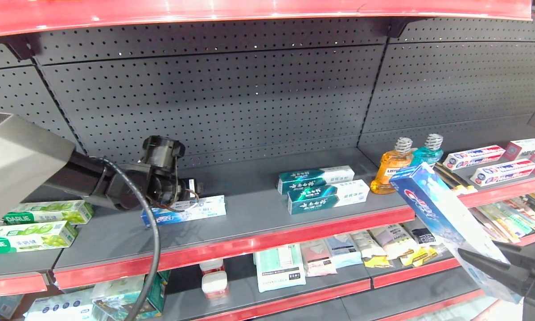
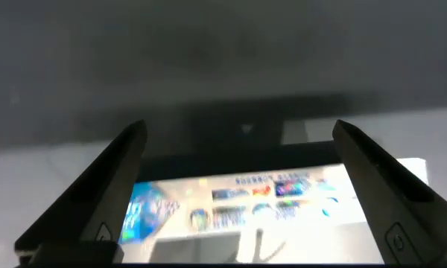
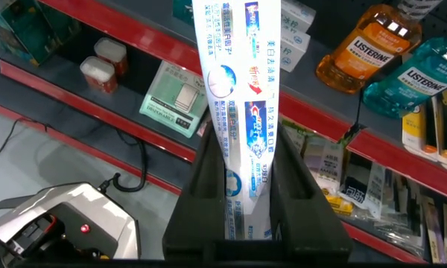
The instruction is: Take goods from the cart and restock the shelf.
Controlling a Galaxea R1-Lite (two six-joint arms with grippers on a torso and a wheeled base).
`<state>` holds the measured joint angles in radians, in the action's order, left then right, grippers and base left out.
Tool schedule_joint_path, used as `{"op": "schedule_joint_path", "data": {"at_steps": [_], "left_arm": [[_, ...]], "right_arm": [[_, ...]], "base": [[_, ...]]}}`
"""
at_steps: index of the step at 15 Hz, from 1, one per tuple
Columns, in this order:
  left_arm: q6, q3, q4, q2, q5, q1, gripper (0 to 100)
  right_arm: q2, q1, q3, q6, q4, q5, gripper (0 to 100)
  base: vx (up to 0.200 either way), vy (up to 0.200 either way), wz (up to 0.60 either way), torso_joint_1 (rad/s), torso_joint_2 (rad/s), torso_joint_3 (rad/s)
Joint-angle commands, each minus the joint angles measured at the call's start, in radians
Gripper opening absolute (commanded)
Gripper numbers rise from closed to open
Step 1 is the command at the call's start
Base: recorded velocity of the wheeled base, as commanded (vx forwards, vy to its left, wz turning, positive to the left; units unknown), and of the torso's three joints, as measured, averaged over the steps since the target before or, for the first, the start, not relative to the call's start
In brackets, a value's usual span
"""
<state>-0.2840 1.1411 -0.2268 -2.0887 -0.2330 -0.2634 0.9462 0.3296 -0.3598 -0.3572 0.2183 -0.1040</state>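
My right gripper [image 3: 247,149] is nearest, low in front of the shelf's red lip, jaws clamped on the bottom end of a blue toothpaste box [image 1: 437,209]. The box slants up and away toward the shelf [image 1: 258,214], so this one is off the cart but not yet placed. Farther in, my left gripper [image 2: 240,128] sits over a second blue box [image 1: 191,209], which lies flat on the shelf deck. Its jaws stand wide apart around that box, and I cannot tell whether they touch it. I judge the left placement all but finished, with the right one in hand. Next, I think, the left arm should draw back clear. The right should then level its box and set it on the bare deck between the second box and the teal boxes [image 1: 321,189], short of the mouthwash [image 1: 390,171].
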Motion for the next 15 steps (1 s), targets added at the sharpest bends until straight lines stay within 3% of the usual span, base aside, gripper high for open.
{"op": "schedule_joint_path", "data": {"at_steps": [1, 15], "left_arm": [[-0.001, 0.042, 0.004, -0.036, -0.002, 0.000, 100], [-0.024, 0.034, 0.098, -0.040, -0.003, -0.008, 100]], "right_arm": [[0.006, 0.000, -0.001, 0.000, 0.001, 0.000, 0], [0.006, 0.000, 0.007, 0.001, 0.001, 0.000, 0]], "base": [[0.000, 0.000, 0.00, 0.000, 0.00, 0.000], [0.000, 0.000, 0.00, 0.000, 0.00, 0.000]]}}
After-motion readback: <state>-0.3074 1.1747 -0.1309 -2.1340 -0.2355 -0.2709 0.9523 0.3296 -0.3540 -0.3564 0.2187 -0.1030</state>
